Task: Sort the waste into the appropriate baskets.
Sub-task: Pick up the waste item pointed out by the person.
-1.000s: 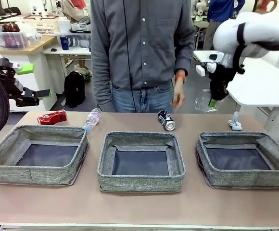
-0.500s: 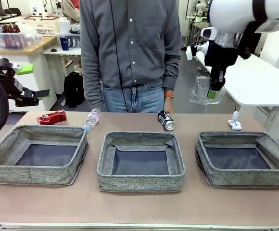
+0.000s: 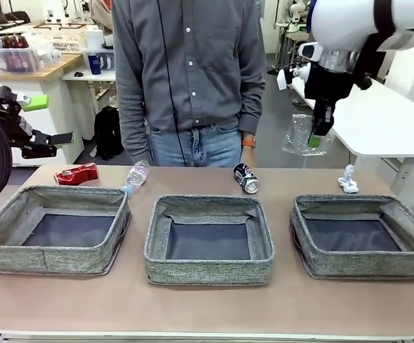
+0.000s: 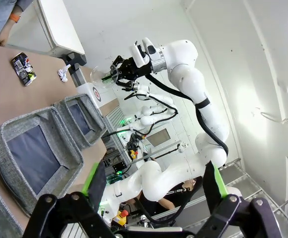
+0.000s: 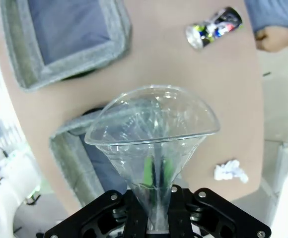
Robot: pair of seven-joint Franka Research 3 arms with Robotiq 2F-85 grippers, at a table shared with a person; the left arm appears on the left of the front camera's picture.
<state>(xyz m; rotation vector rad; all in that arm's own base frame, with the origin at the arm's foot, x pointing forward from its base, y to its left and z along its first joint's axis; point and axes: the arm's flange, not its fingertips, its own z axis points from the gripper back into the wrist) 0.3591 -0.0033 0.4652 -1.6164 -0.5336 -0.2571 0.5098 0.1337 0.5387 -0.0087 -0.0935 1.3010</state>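
My right gripper (image 3: pixel 314 136) hangs high over the table's far right, shut on a clear plastic (image 3: pixel 298 136) cup; its wrist view looks down through that plastic (image 5: pixel 154 129) at the right basket (image 5: pixel 67 163). My left gripper (image 3: pixel 48 121) is open and holds nothing, off the table's left end, its fingers (image 4: pixel 92 181) spread wide. Three grey baskets stand in a row: left (image 3: pixel 43 259), middle (image 3: pixel 207 271), right (image 3: pixel 371 266). Behind them lie a crushed red can (image 3: pixel 77 174), a clear bottle (image 3: pixel 135 176), a dark printed can (image 3: pixel 247 179) and a white paper wad (image 3: pixel 348 181).
A person in a grey shirt (image 3: pixel 185 71) stands at the far edge, one hand (image 3: pixel 247 146) hanging near the dark can. A white table (image 3: pixel 385 121) stands behind at the right. Bare tabletop (image 3: pixel 207 307) runs in front of the baskets.
My right gripper has risen and moved slightly left with the clear plastic, and is still moving. The person stepped to the left and drew the hand back. My left gripper stayed put.
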